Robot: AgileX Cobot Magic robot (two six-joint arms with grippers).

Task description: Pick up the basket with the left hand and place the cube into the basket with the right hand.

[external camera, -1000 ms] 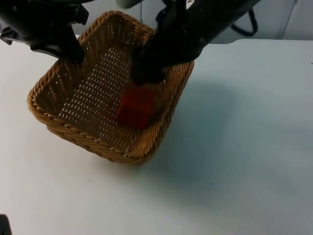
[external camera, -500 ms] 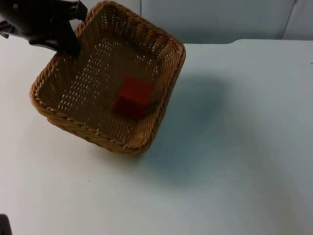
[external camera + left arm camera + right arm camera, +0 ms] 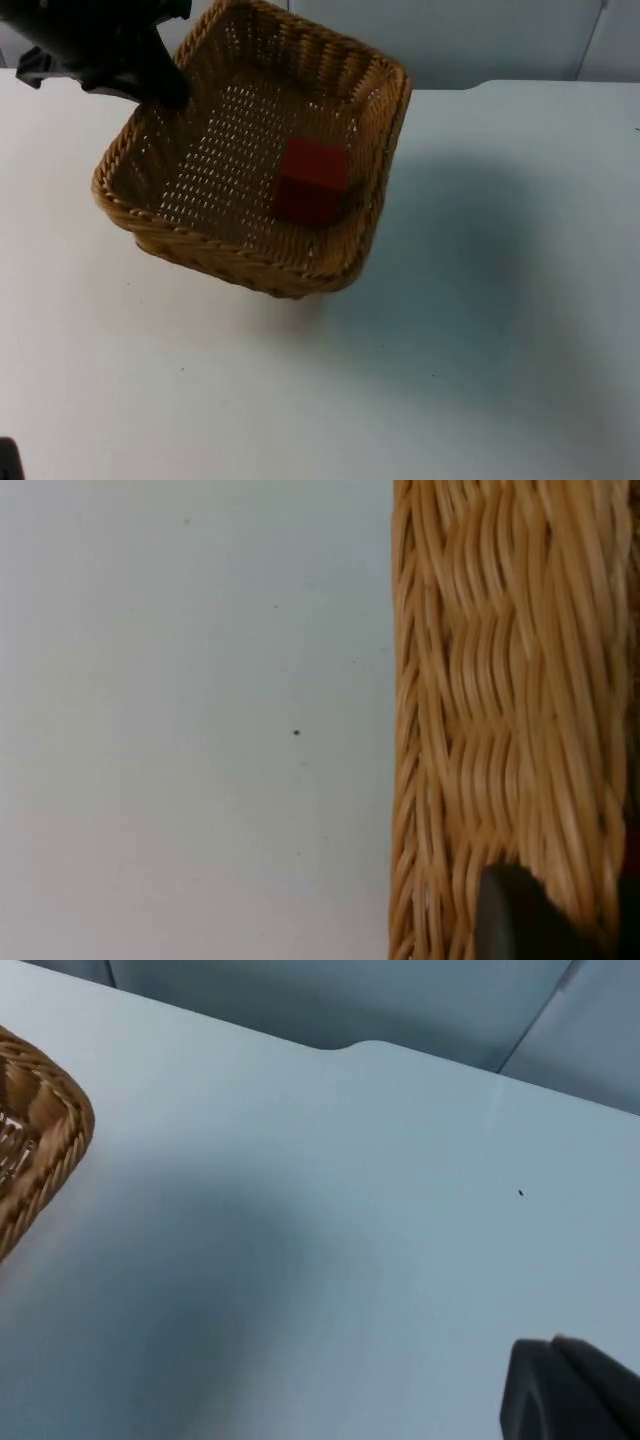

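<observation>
Your left gripper (image 3: 165,90) clamps the basket (image 3: 215,262) rim at ten o'clock; cube (image 3: 311,181) inside; right gripper's (image 3: 575,1390) grip unreadable.

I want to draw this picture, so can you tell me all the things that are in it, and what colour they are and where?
basket: one, tan woven wicker, held up over the left part of the table, casting a shadow to its right
cube: one, red, lying inside the basket toward its right wall
table: one, white, under everything
partition wall: one, grey, along the table's far edge
left gripper: one, black, shut on the basket's far left rim
right gripper: one, black, over bare table to the right of the basket, waiting
</observation>
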